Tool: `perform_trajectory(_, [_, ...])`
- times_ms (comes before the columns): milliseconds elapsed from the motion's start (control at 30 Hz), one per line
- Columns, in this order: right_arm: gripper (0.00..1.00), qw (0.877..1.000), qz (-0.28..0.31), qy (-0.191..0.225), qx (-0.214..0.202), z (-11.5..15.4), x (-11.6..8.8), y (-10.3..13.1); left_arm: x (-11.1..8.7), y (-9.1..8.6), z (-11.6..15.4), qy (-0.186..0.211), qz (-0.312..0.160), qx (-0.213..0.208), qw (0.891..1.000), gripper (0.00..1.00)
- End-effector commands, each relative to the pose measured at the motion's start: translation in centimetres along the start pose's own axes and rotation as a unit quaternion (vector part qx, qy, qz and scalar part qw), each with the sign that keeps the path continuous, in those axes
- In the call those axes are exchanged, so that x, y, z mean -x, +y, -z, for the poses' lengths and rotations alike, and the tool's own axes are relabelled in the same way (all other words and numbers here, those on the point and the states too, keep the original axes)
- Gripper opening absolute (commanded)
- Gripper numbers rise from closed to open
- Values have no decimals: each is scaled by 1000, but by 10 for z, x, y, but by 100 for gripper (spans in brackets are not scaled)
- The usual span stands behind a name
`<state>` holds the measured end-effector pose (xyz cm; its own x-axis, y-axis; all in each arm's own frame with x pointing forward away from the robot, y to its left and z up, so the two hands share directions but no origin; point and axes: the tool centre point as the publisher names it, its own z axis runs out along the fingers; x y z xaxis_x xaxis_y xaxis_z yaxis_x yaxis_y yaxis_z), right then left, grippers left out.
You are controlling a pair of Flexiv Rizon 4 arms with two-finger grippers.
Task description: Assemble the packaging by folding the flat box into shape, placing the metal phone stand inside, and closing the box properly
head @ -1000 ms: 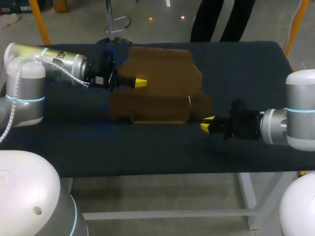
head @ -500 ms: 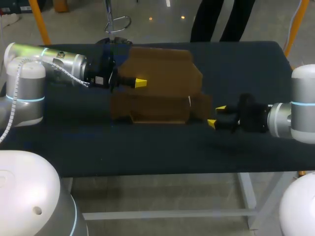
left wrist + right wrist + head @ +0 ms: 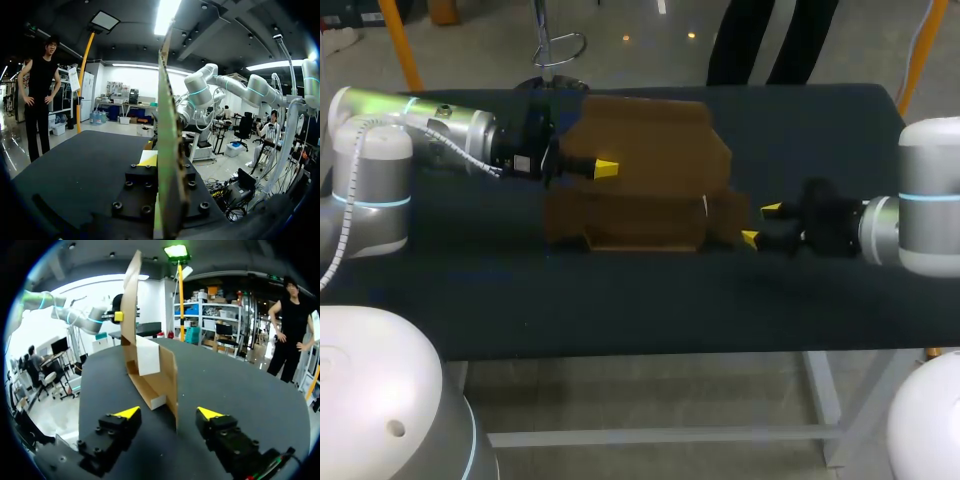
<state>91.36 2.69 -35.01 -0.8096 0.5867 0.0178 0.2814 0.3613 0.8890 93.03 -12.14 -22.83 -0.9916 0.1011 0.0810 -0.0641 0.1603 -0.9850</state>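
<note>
Dark counter [image 3: 620, 310] carries the brown cardboard box [image 3: 640, 215] near its middle, part-folded: low trough lying flat, tall back panel upright. Left claw [image 3: 605, 168] clamps that panel edge-on, probably to hold it vertical while the end gets folded. Right claw [image 3: 761, 224] is wide open at the box's right end. The end flap's edge stands just ahead, between its tips, not gripped, so it looks lined up to push that flap in. Phone stand: can't find it in any view.

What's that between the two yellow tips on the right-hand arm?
The end flap of the cardboard box stands on edge inside the open right gripper; the right wrist view shows it best.
</note>
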Motion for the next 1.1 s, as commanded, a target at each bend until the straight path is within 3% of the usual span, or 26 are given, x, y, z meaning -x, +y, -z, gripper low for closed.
perform_trajectory(33, [65,1000,-1,9,-1,-18,11,-2,0,2,0,1,0,1,1000,0])
perform_trajectory(100, [62,1000,0,13,-3,-22,12,0,0,2,0,1,0,1,1000,0])
perform_trajectory(133, [50,1000,1,13,-4,-24,12,0,0,2,0,1,0,1,1000,0])
perform_trajectory(633, [46,1000,0,22,-3,-46,22,2,0,2,0,1,0,1,1000,0])
perform_trajectory(700, [36,1000,-1,22,-1,-48,23,3,0,2,0,1,0,1,1000,0])
perform_trajectory(767, [16,1000,-3,22,0,-50,22,3,0,2,0,1,0,1,1000,0])
perform_trajectory(800, [0,1000,-3,22,0,-51,21,3,0,2,0,1,0,1,1000,0])
perform_trajectory(1100, [0,1000,-7,18,-2,-57,9,4,0,2,0,1,0,1,1000,0])
